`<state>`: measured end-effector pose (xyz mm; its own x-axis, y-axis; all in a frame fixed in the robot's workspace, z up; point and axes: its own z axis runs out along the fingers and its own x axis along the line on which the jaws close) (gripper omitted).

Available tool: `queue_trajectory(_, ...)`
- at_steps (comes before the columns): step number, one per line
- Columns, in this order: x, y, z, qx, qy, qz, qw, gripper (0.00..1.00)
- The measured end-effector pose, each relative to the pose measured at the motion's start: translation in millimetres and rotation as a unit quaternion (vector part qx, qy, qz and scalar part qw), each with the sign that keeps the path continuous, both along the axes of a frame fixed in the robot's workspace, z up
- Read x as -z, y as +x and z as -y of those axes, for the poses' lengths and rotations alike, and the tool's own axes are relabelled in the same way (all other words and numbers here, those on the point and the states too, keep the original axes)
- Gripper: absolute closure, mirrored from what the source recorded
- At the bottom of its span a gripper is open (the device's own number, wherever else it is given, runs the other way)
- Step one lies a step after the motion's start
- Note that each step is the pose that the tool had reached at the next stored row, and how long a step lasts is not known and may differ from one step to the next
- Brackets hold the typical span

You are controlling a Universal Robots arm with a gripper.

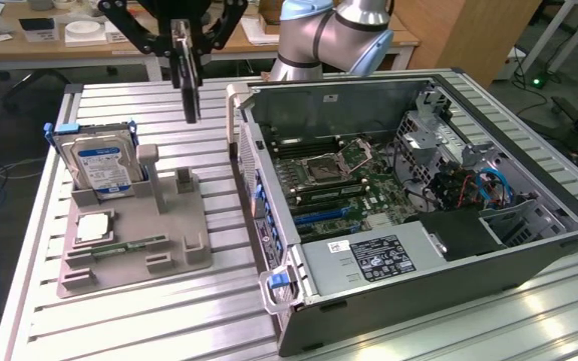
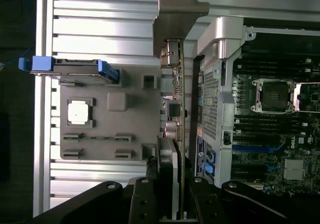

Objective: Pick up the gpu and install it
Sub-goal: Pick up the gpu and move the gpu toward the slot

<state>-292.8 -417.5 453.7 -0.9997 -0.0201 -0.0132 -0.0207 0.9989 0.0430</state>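
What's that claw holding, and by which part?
The gripper holds the gpu, pinched at its upper edge, the card hanging below.

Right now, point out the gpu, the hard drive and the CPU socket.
gpu (image 1: 190, 86): exterior view, dark edge of the card, held aloft.
hard drive (image 1: 102, 167): exterior view, its blue-white label.
CPU socket (image 1: 320, 167): exterior view, middle of the socket frame.
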Motion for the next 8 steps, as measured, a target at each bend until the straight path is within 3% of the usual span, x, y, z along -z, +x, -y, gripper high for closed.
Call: queue_trajectory(8,0.0,20.0,0.0,0.000,0.0002,0.0000,1.0000,0.72)
